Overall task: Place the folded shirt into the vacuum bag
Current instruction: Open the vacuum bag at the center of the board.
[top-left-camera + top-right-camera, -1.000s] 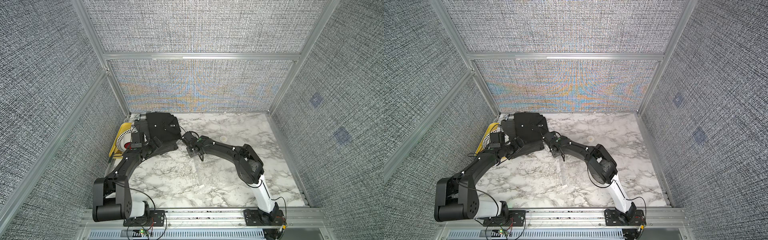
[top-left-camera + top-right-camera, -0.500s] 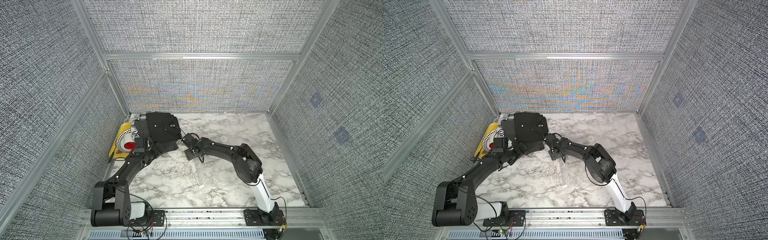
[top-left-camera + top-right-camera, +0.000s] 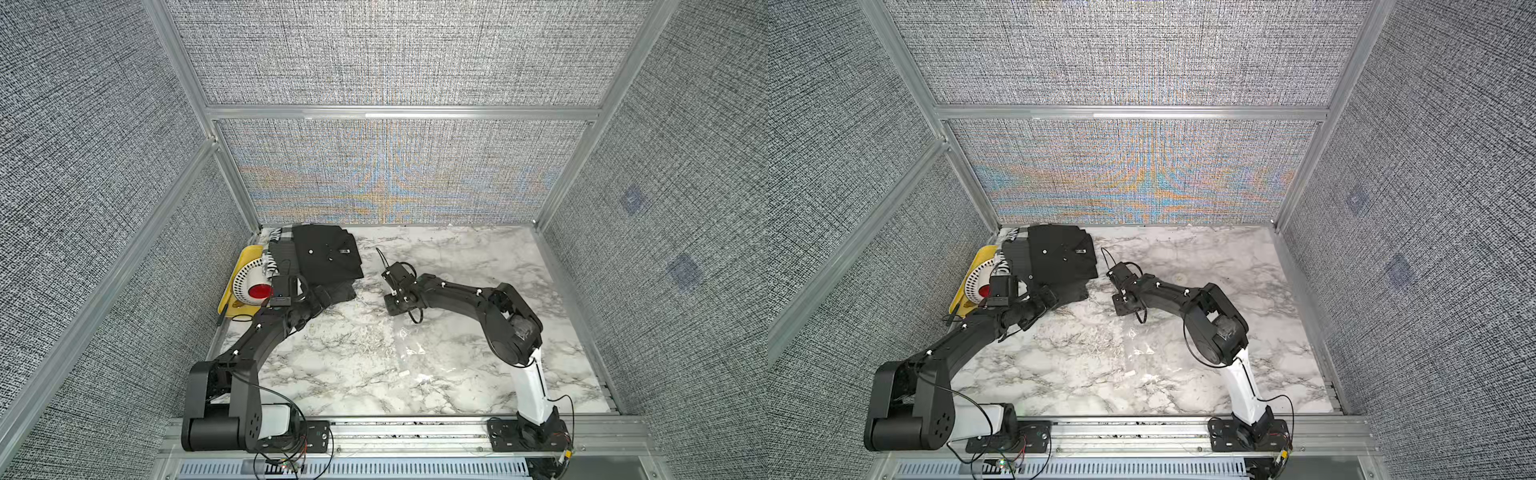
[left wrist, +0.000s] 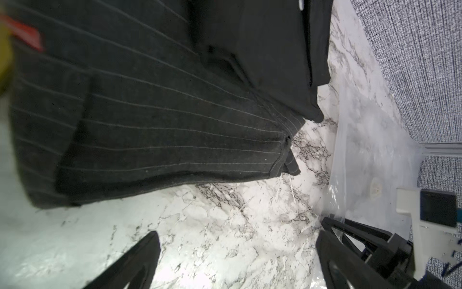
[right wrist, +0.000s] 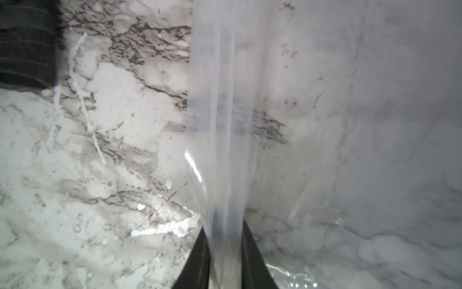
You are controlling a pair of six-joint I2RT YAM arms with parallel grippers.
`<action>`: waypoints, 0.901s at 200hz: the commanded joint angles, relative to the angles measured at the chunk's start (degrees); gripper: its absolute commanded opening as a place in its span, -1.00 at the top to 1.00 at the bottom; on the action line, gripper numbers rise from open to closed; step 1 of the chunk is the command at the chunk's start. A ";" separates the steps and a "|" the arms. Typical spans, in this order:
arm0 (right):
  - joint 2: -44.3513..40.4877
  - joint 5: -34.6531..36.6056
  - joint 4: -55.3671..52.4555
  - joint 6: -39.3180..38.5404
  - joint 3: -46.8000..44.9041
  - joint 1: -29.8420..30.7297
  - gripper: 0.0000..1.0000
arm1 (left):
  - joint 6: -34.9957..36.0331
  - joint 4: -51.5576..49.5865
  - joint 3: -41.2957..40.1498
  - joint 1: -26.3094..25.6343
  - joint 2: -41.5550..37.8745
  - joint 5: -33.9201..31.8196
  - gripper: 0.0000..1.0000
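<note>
Lying at the far left corner of the surface (image 3: 311,374), the folded shirt (image 4: 162,112) is dark and pinstriped, with a plain black shirt (image 3: 328,257) stacked partly over it. It is not yet in the vacuum bag (image 3: 415,353), which is spread on the marble toward the middle and right, its edge near the shirts' corner. The right tool (image 5: 223,230) is just closing on a strip of the bag's clear plastic, seemingly the zip-seal edge, so the step in hand looks like lifting the mouth open. The left tool (image 4: 237,230) stands released, jaws wide, just short of the pinstriped hem and touching nothing. Next, I judge, it must slide a jaw under the fold and pinch all the layers together — without dragging the black shirt along — then carry the bundle toward the raised opening. Beside the stack sits a yellow tray (image 3: 249,253) holding a white pump-like device (image 3: 245,286).
</note>
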 commanded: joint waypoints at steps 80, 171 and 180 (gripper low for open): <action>-15.75 -21.77 12.98 0.41 -13.79 -5.56 0.73 | -14.32 41.87 -7.13 -11.72 5.51 26.65 -0.90; -23.60 -36.99 20.55 2.04 -23.47 -11.59 0.77 | -14.53 46.89 -1.21 -20.72 15.61 23.99 -0.39; -24.35 -37.21 20.68 2.08 -24.05 -11.82 0.77 | -14.35 46.96 -0.72 -20.92 16.62 23.82 -0.41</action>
